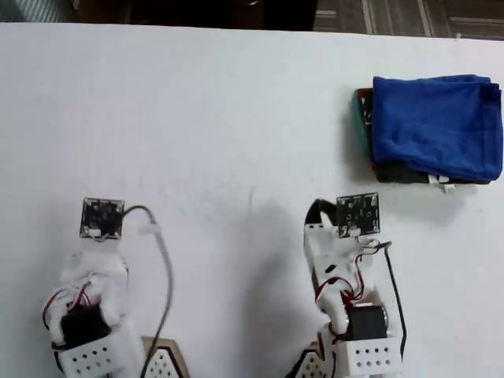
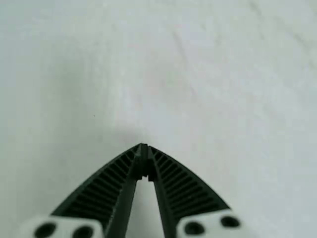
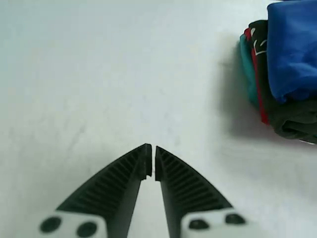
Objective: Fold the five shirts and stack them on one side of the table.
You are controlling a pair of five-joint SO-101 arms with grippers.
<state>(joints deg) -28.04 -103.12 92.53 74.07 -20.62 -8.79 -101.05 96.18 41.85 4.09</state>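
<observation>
A stack of folded shirts [image 1: 431, 130] lies at the back right of the white table [image 1: 197, 118], with a blue shirt [image 1: 437, 118] on top. In the right wrist view the blue shirt [image 3: 294, 44] covers black, red and teal layers [image 3: 257, 74]. My right gripper [image 3: 151, 148] is shut and holds nothing; it sits low over bare table, a short way in front of and to the left of the stack. My left gripper [image 2: 144, 148] is shut with its tips touching, over bare table at the front left. Both arms [image 1: 102, 236] [image 1: 354, 236] are drawn back at the front edge.
A grey cable [image 1: 163, 268] loops beside the left arm. The table's far edge [image 1: 236, 28] borders a dark floor. The white surface spreads wide across the left and the middle.
</observation>
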